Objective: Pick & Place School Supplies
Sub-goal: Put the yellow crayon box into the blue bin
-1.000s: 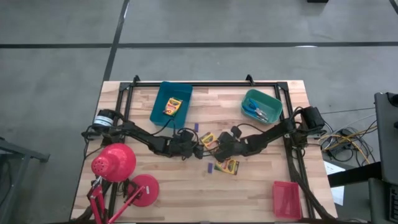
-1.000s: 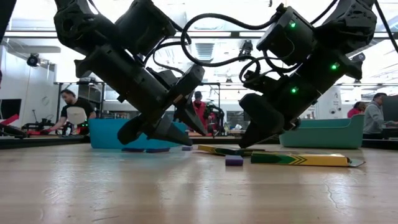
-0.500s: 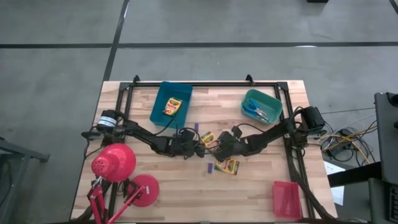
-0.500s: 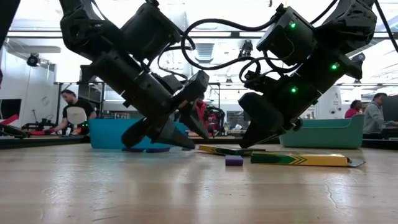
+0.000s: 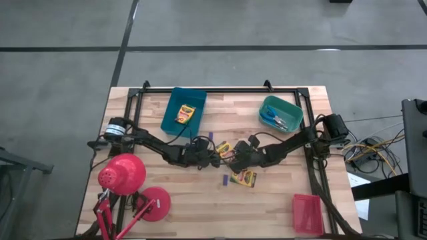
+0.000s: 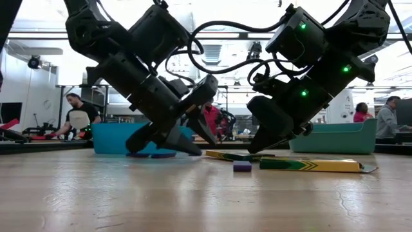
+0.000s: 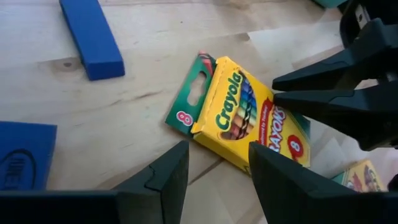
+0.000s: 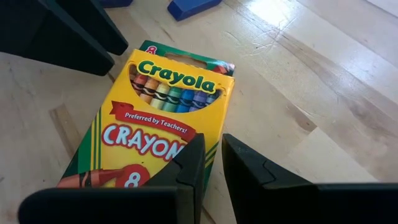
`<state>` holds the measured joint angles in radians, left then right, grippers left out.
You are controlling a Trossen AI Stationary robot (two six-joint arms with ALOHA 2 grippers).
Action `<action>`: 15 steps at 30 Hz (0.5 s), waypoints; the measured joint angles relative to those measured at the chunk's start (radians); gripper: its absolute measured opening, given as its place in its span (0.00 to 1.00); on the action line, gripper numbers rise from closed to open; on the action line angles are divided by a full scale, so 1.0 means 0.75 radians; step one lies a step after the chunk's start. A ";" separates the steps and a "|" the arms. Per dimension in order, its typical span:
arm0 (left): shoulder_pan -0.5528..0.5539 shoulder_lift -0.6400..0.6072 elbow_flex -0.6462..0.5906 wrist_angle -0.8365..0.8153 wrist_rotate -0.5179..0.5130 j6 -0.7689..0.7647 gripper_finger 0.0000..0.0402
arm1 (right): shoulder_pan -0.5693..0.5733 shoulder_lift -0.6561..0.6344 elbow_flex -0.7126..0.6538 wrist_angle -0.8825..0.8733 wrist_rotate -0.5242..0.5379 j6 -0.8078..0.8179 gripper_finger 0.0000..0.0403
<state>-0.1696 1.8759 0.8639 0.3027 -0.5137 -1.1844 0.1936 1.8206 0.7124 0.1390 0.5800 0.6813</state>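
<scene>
One yellow crayon box [image 5: 222, 149] lies flat mid-table between both grippers, and shows in the left wrist view [image 7: 239, 118] and the right wrist view [image 8: 155, 124]. My left gripper [image 5: 208, 155] [image 7: 214, 167] is open and low at the table, its fingers astride the box's near long edge. My right gripper [image 5: 233, 157] [image 8: 212, 167] points down at the box's other side, its fingers a narrow gap apart. A second crayon box [image 5: 245, 178] lies flat nearer the front edge. A third [image 5: 185, 113] rests in the blue tray. The scissors [image 5: 275, 119] lie in the teal tray. Purple sticks [image 5: 209, 137] [image 5: 225, 180] lie on the wood. My left gripper's fingers [image 7: 171, 171] stand on either side of the crayon box's edge [image 7: 221, 155]; I cannot tell whether they touch it. My right gripper's fingers [image 8: 189, 162] slant down over the box's long edge [image 8: 210, 149], which runs into their gap; I cannot tell whether they touch it.
The blue tray [image 5: 175, 127] sits at far left and the teal tray [image 5: 293, 110] at far right. A red tray [image 5: 307, 213] is at the near right corner and a red desk lamp [image 5: 123, 175] at near left. A black frame [image 5: 220, 91] edges the table. People show in the room beyond [image 6: 76, 119].
My left gripper has dipped very slightly, staying low at the table. The crayon boxes have not moved.
</scene>
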 joint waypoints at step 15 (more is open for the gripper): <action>0.017 0.000 0.001 -0.008 0.033 -0.008 0.43 | 0.000 0.001 -0.002 0.035 -0.003 -0.006 0.13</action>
<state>-0.1570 1.8759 0.8642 0.2970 -0.4889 -1.1904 0.1936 1.8210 0.7113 0.1651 0.5775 0.6769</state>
